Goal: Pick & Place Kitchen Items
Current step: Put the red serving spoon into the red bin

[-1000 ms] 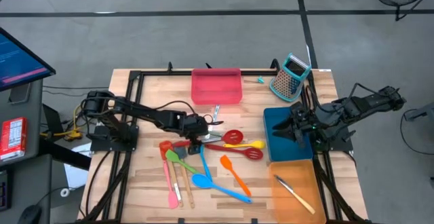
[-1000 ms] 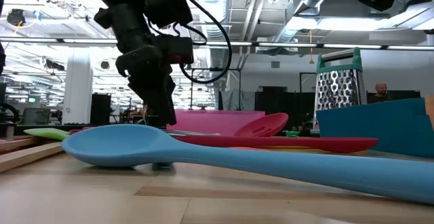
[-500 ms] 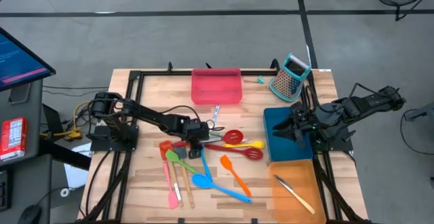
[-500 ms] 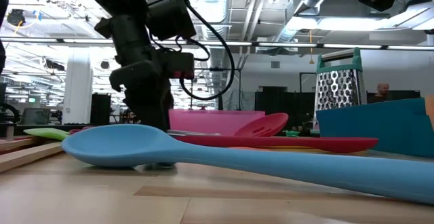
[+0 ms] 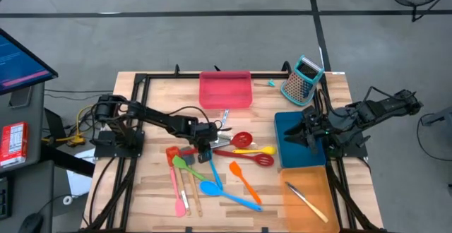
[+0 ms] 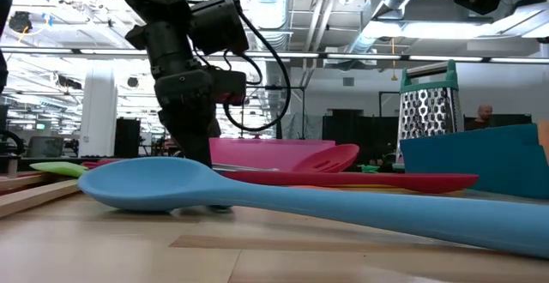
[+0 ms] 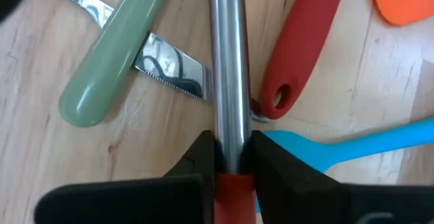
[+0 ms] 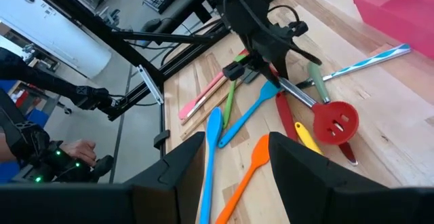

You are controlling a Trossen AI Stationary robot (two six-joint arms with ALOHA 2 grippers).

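Several kitchen items lie in a heap at the table's middle. Among them is a red slotted spoon [image 5: 242,141] with a steel shaft. My left gripper [image 5: 203,148] stands over its handle end, shut on the shaft. Around it lie a blue spoon [image 5: 212,188], an orange spatula [image 5: 244,178], a red slotted turner [image 5: 258,160], a yellow spoon [image 5: 254,150], a green spatula [image 5: 185,166] and a pink spatula [image 5: 176,190]. My right gripper [image 5: 311,130] hangs open over the blue tray [image 5: 289,152], holding nothing. My left gripper pinches the slotted spoon's steel shaft [image 7: 227,139] between its two fingers, just where the steel meets the red handle part [image 7: 234,183]. The fingers [image 7: 271,163] come steeply from above and lie across the shaft. The spoon lies flat among the other utensils.
A pink-red tray [image 5: 226,90] stands at the far middle. An orange tray [image 5: 318,183] with one utensil sits at the near right, and a teal-topped grater [image 5: 302,80] at the far right. A green handle [image 7: 112,68], a serrated blade [image 7: 169,71] and a red handle [image 7: 298,54] crowd the held shaft.
My left gripper has sunk toward the table over the heap, rolled a little, and shut on the slotted spoon's steel shaft. The spoon has not moved.
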